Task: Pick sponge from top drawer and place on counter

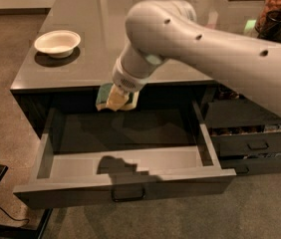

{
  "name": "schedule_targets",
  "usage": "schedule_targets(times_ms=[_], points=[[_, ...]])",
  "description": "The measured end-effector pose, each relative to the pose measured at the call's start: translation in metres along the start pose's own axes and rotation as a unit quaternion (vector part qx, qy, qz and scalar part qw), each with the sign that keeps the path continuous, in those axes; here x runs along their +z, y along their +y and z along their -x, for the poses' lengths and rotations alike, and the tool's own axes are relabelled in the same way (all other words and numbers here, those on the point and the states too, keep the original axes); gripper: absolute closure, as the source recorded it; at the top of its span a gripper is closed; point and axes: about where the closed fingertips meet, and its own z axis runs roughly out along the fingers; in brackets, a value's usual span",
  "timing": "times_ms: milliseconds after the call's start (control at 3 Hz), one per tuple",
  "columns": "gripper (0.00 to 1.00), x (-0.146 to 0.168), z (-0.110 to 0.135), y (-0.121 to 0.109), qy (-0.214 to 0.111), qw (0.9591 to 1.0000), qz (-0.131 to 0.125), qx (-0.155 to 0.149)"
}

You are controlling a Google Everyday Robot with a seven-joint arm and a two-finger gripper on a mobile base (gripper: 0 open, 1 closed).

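From where I stand, the top drawer (180,182) is nearest, pulled well out, its small bar handle (128,193) facing me. Its grey floor looks bare; only a stepped shadow falls across the front part of it. Above the back of the drawer hangs the gripper (118,97), clamped on the sponge (102,91). The green face shows to the left and yellow foam peeks out beneath the wrist. The sponge is clear of the drawer floor and sits about level with the dark edge of the counter (95,29), just in front of that edge and not yet over the top. So I judge the picking half done: the sponge is out and held. What is left is to raise it above the edge, carry it back over the glossy surface, set it down and let go. There is open counter between the edge and the white bowl (57,42) at the left. Beyond, the big pale arm (205,49) stretches off to the right, over the narrower stacked drawers (252,136), and a jar (280,11) stands at the far corner.
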Motion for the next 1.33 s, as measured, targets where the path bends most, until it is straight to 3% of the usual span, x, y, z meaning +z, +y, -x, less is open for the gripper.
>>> schedule_targets(times_ms=[667, 1000, 1333], points=[[1.0, -0.057, 0.027, -0.086, 0.01, 0.9984, -0.053, -0.016], [1.0, -0.06, 0.023, -0.119, -0.007, 0.9978, -0.066, -0.004], [1.0, -0.043, 0.006, -0.143, -0.05, 0.9954, -0.076, 0.03]])
